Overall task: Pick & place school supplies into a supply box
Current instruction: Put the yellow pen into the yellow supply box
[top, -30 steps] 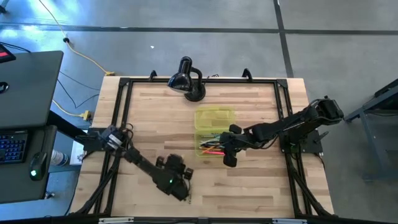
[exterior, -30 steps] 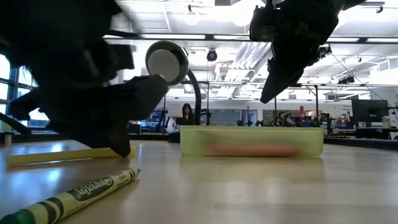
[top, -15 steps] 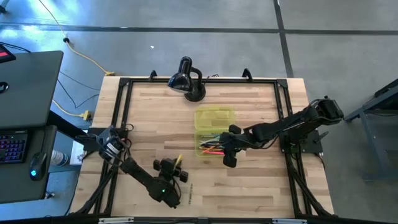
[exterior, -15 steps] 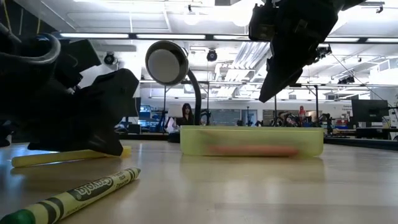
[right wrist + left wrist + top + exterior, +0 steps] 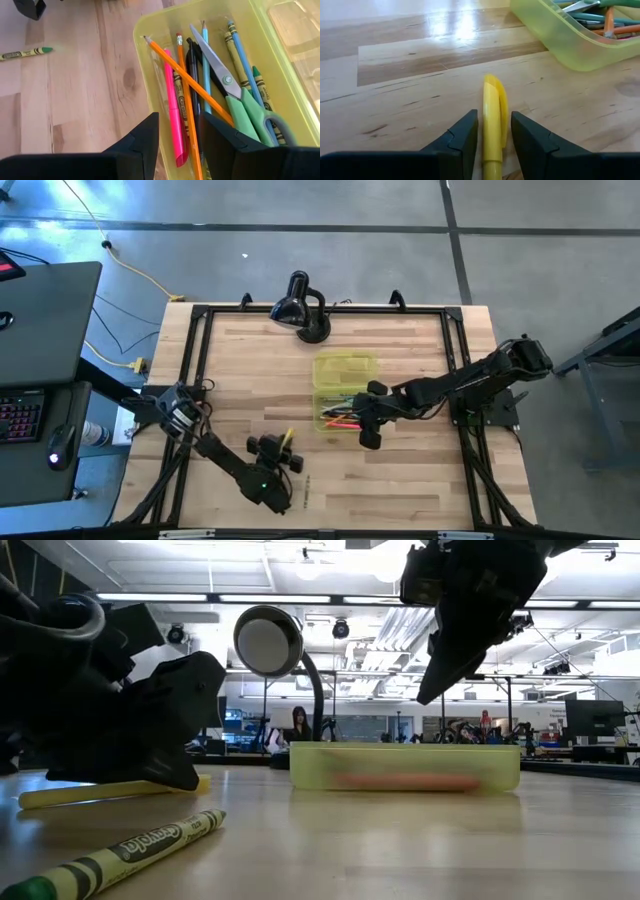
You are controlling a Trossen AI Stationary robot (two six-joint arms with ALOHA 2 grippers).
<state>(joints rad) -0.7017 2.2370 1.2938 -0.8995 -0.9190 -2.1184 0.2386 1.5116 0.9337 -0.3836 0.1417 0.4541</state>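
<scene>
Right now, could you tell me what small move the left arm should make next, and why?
Probably close the left end effector on the yellow highlighter. It lies on the table between the open fingers, still outside the supply box, where scissors and pencils already sit. The right end effector hovers open over the box.

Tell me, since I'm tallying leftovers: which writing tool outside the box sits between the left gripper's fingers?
The yellow marker, flanked by the left gripper; the green crayon lies apart, untouched.
</scene>
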